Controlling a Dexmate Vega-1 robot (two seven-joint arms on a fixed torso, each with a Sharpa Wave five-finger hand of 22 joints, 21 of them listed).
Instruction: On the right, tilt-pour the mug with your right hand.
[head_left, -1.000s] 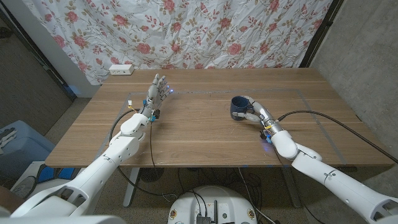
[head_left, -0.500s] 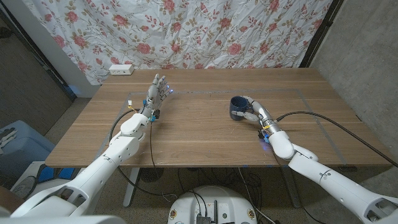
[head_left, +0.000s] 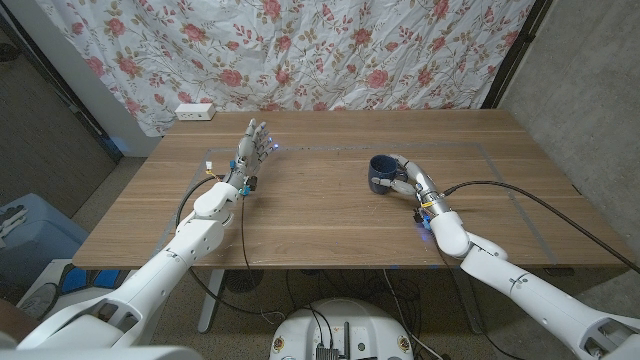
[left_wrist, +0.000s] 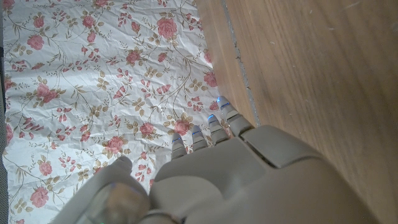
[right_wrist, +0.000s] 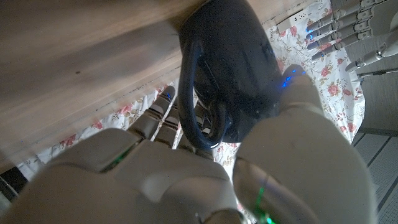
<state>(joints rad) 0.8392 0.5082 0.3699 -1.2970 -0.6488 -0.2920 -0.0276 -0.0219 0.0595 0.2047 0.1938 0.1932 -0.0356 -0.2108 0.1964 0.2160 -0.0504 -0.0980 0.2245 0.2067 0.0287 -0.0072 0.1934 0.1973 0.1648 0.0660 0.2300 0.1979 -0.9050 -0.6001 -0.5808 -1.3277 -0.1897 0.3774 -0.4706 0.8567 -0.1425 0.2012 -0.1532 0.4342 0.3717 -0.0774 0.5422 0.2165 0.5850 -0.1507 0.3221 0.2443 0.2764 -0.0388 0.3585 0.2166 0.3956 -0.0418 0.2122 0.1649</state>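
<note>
Mug (head_left: 382, 172) sits on the right half of the table (head_left: 300, 215), roughly mid-depth. It's dark blue, opening up, and looks upright or close to it in the head view.

Right hand (head_left: 410, 180) is on the mug from the robot's right side and grips it. In the right wrist view the fingers (right_wrist: 163, 106) pass behind the handle (right_wrist: 189, 99), and the thumb (right_wrist: 298, 87) presses on the mug body (right_wrist: 236, 56). The mug base is at the table surface there; can't tell if it's fully seated or slightly lifted. A black cable (head_left: 520, 195) runs from the right wrist off toward the table's right edge.

Left hand (head_left: 250, 150) is on the left half, well apart from the mug. Its fingers (head_left: 258, 132) are straight, slightly spread, pointing to the far edge, and it holds nothing. It stands up off the table, not flat. In the left wrist view the fingertips (left_wrist: 211, 127) reach toward the curtain (left_wrist: 93, 74), with small blue lights on them.

Floral curtain hangs behind the far edge. A white power strip (head_left: 195, 111) lies at the far left corner. A blue bin (head_left: 25, 240) is on the floor left of the table.
</note>
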